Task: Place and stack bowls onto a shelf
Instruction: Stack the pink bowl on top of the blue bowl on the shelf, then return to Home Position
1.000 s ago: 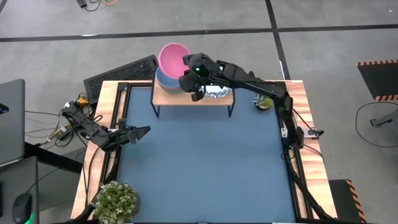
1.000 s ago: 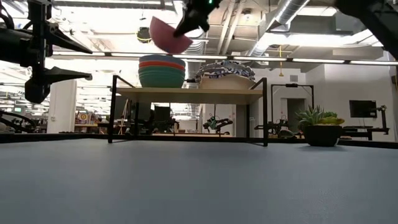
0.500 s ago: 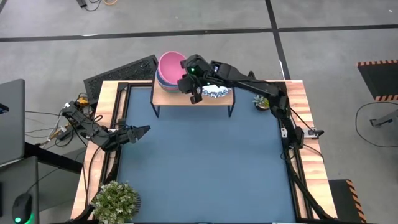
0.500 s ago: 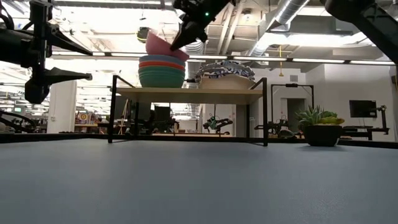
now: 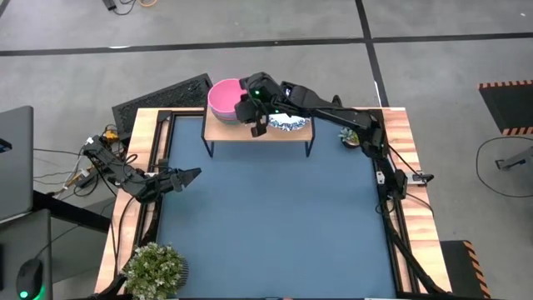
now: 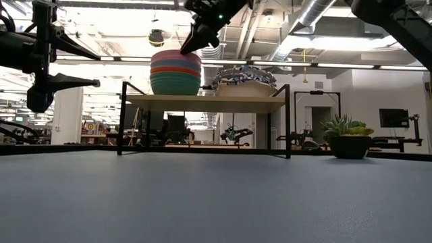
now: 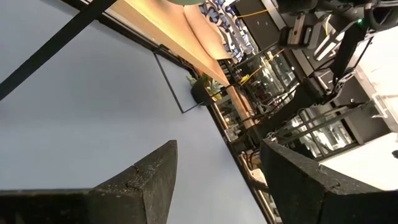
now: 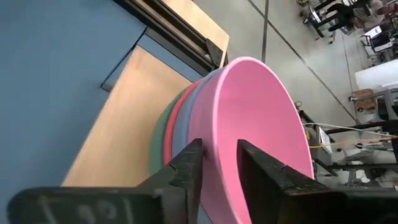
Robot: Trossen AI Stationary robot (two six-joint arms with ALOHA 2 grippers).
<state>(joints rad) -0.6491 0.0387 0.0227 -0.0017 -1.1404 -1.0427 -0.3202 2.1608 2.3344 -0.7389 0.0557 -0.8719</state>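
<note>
The pink bowl (image 5: 223, 100) sits level on top of the stack of light blue, red and green bowls (image 6: 175, 79) at the left end of the shelf (image 5: 287, 133). The white bowls with blue-patterned rims (image 5: 290, 123) rest on the shelf's right half. My right gripper (image 5: 252, 108) is over the pink bowl's right side, partly open around its rim. My left gripper (image 5: 190, 175) hangs open near the table's left edge, well clear of the shelf, and shows in the low view (image 6: 84, 65) too. My right gripper is loose around the pink bowl's wall at the rim (image 8: 219, 149), on the side toward the white bowls. One finger (image 8: 264, 171) is inside the bowl and one (image 8: 185, 168) outside. The fingers come slanting down from above (image 6: 192, 37). The bowl rests nested in the stack.
A small potted plant (image 5: 352, 136) stands just right of the shelf, and a bushy plant (image 5: 154, 268) at the table's near left corner. The blue mat (image 5: 275, 225) in front of the shelf is open. A laptop (image 5: 15, 158) sits beyond the left edge.
My right gripper has moved down and slightly toward the table's left over the shelf, carrying the pink bowl. The bowl, a second ago tilted and held clear above the stack, has levelled out and now sits nested on the blue bowl.
</note>
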